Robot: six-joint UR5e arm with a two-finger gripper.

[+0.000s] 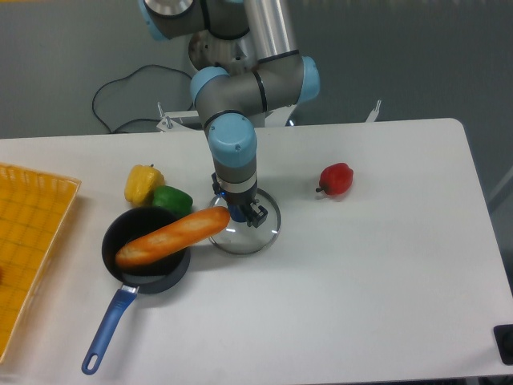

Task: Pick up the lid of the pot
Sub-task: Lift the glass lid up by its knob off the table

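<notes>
Lid [263, 234] lies flat on the table [369, 305], just right of the pot [164, 281]. Gripper [243, 216] sits over its centre; the fingers are apart, about half open. Bread [172, 234] seems to overlap the lid's left rim, so lifting might nudge it off the pot. One lid, pot, bread, basket [32, 233]; three peppers: yellow pepper [143, 183], green pepper [173, 198], red pepper [337, 179].
</notes>
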